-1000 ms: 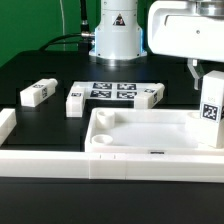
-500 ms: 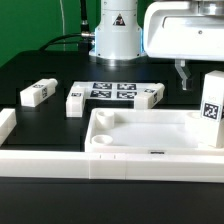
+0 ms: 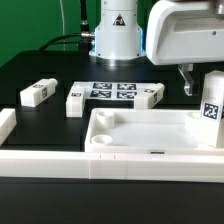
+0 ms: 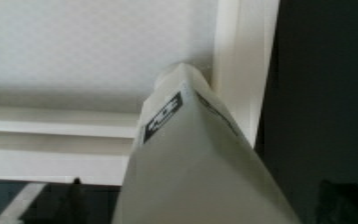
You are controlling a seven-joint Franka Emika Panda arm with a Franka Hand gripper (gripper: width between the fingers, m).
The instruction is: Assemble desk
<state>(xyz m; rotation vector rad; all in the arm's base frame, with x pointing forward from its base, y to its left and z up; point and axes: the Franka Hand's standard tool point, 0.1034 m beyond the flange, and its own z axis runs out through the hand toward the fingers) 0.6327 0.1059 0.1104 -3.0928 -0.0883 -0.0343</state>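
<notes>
The counter [image 3: 30,70] lies broad and mostly bare toward the exterior view's left. The top [image 3: 150,132] sits near the front, close behind the rail [image 3: 40,162]. My tool [image 3: 201,86] hangs wide, holding nothing, jaws either side of the leg [image 3: 213,110], which stands upright at the top's end on the exterior view's right. I judge it may be only loosely seated. A finger [image 3: 186,82] brushing it on a slanted lift could tip it. Straight up is free; the leg hems sideways moves.
</notes>
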